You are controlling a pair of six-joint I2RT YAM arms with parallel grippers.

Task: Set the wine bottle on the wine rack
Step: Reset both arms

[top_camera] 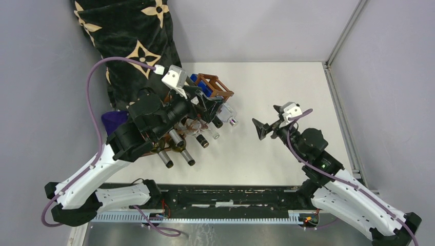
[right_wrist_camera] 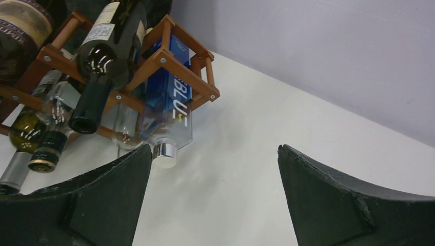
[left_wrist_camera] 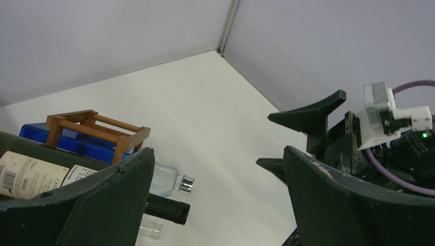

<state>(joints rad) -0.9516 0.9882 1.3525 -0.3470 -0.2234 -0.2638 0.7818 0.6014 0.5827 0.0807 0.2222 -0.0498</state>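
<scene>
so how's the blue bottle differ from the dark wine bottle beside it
The blue bottle is flat-sided and see-through with a silver cap; the dark wine bottle is round, near-black, black-necked. The blue bottle fills the end cell, the dark wine bottle the next. Both lie in the wine rack, necks outward.

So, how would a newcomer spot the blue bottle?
On the white table, find the reddish wooden wine rack. The blue bottle lies at its far end: the only blue one, squarish, with a silver cap.
</scene>
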